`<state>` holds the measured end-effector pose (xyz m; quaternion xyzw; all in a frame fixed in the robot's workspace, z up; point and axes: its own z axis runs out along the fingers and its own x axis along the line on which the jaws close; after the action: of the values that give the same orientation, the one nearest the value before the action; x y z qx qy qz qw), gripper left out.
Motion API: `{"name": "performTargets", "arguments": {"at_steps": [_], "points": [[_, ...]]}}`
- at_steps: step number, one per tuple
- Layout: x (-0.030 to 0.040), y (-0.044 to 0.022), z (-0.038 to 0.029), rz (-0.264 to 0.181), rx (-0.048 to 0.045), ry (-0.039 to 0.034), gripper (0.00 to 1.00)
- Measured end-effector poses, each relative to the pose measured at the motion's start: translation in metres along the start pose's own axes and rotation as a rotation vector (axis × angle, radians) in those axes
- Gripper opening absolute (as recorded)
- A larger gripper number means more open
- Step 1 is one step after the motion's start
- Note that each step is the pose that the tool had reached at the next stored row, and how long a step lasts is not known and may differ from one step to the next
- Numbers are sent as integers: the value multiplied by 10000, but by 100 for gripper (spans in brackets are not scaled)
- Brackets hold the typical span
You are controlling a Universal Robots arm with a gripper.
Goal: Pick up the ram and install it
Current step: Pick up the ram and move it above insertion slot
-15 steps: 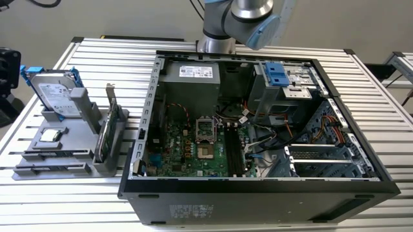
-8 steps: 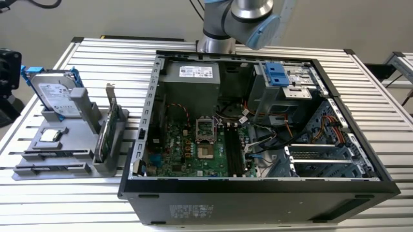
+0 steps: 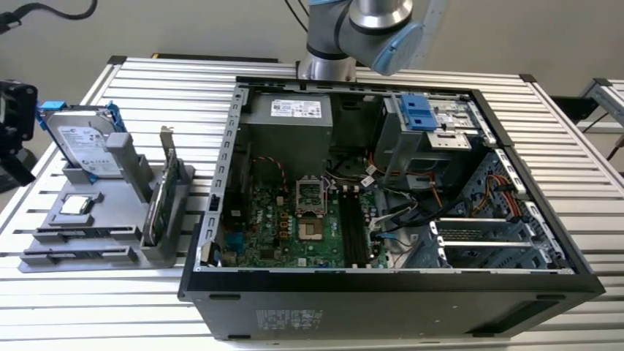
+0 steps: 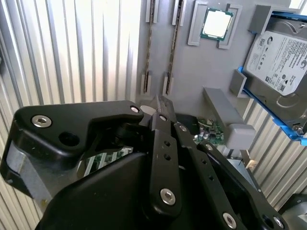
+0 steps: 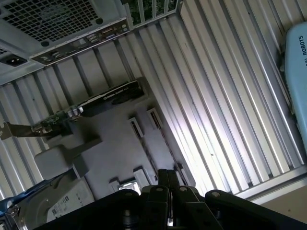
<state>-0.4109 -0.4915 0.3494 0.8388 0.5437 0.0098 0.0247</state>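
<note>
At the exterior view's left, the ram (image 3: 83, 232) stands on edge in the gray holder (image 3: 122, 219), its long axis running sideways toward the open case (image 3: 390, 281). It looks light, stiff and fragile. I'd take it mid-length along the top edge, clear of the contacts. In the second wrist view the claw (image 4: 158, 101) hangs near the ram's end, narrow, gripping nothing.

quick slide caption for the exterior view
Open computer case on a slatted table, gray parts holder with hard drive and card alongside
</note>
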Motion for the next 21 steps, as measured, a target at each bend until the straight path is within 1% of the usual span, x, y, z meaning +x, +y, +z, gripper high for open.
{"name": "performTargets", "arguments": {"at_steps": [3,13,21], "points": [[1,0,27,0,-8,3,0],[3,2,86,1,-43,25,0],[9,10,135,1,-46,27,0]]}}
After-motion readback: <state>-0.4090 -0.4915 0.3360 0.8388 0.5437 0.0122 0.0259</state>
